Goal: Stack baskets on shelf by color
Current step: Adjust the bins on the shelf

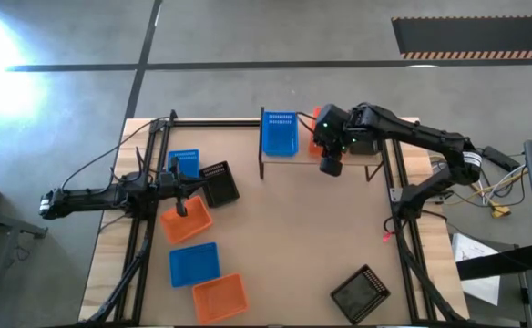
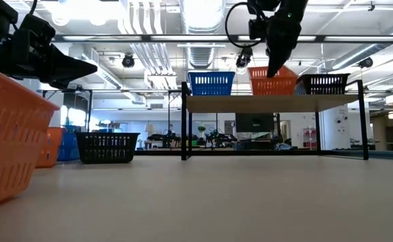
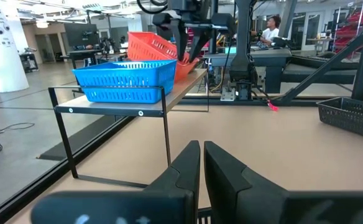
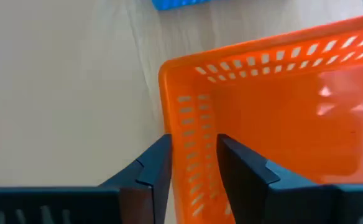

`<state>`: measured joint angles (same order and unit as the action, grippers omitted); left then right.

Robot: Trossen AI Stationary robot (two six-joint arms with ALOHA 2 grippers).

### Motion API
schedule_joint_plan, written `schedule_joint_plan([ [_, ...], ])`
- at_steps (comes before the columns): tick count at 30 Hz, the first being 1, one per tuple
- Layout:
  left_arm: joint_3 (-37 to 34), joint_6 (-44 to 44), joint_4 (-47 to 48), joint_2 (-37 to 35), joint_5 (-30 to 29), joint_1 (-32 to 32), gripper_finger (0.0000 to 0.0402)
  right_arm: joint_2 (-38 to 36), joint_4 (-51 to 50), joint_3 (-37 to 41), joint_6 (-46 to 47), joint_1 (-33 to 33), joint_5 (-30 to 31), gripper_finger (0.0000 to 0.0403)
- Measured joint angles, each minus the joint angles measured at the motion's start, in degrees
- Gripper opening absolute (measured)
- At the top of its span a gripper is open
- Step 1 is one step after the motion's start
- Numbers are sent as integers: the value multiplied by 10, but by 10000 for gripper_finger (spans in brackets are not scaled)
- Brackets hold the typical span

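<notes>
The shelf (image 1: 289, 164) stands at the table's far edge. On its plank sit a blue basket (image 1: 280, 134), an orange basket (image 2: 272, 81) and a black basket (image 2: 323, 83). My right gripper (image 1: 330, 162) reaches down over the shelf's near side and is part open around the wall of the orange basket, which my arm largely hides in the high view. My left gripper (image 1: 182, 206) hovers raised at the edge of a black basket on the table's left, shut and holding nothing. Loose on the table lie two blue baskets (image 1: 184, 164) (image 1: 194, 262), two black ones (image 1: 219, 184) (image 1: 362, 293) and two orange ones (image 1: 220, 296). My right gripper straddles the orange basket's near end wall (image 4: 194, 130), close to a corner. One finger (image 4: 243, 168) is inside and one (image 4: 147, 168) outside, coming from above. The basket (image 3: 156, 46) is tilted, its far end higher and its near end low at the plank.
The table's middle is bare wood (image 1: 312, 237). Dark metal frame rails run along the table's left (image 1: 143, 228) and right (image 1: 403, 237) sides. A person (image 3: 270, 28) sits in the room beyond the table.
</notes>
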<state>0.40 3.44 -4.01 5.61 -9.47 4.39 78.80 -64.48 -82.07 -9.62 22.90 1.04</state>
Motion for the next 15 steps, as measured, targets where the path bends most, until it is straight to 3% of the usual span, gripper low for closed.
schedule_joint_plan([
  [8, 0, 0, 0, 0, 0, 0, 6, 0, 1, 1, -2, 0, 0, 66],
  [15, 0, 0, 0, 0, 0, 0, 6, 0, 0, 1, -3, 0, 4, 106],
])
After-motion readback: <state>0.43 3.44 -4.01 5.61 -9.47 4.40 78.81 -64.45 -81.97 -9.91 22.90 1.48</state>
